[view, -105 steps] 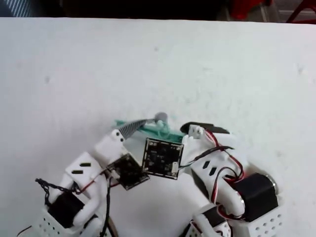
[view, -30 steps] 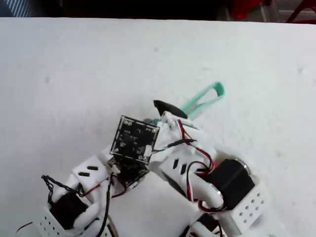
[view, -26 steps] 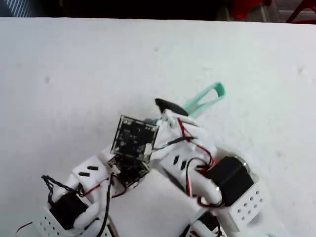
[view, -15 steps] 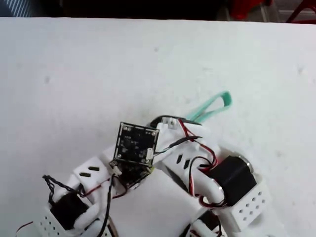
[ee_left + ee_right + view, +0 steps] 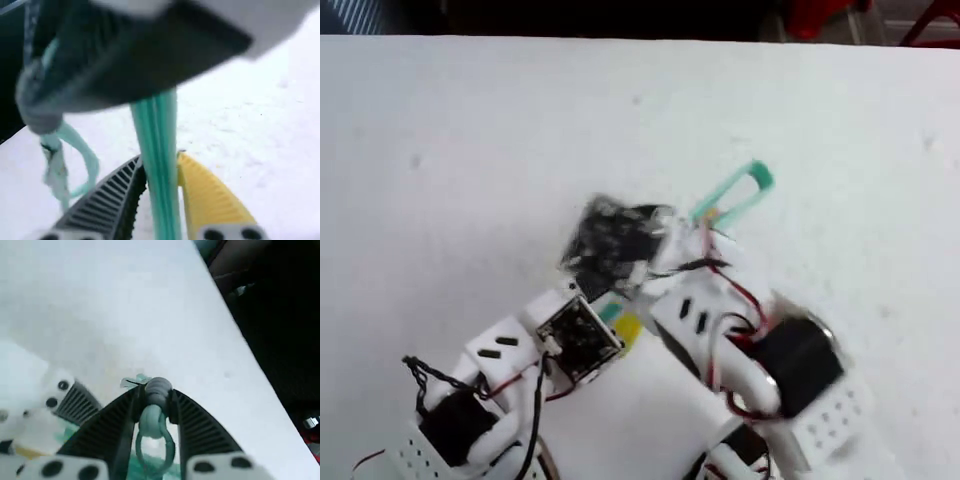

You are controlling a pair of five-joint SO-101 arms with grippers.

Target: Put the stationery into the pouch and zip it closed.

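Clamping 1 teal pouch (image 5: 156,125): L end effector (image 5: 160,161) on edge, R end effector (image 5: 156,392) on zip pull (image 5: 158,385).

- High view looks down over the table (image 5: 470,120) from its near edge, well back.
- Left wrist view peers closely along the left gripper (image 5: 160,165) at the pouch (image 5: 157,125).
- Right wrist view, equally close along the right gripper (image 5: 156,399), shares the pull (image 5: 157,386) with it.

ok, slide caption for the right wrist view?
Right end effector shut on the grey zipper pull, mint cord attached, over the white table.
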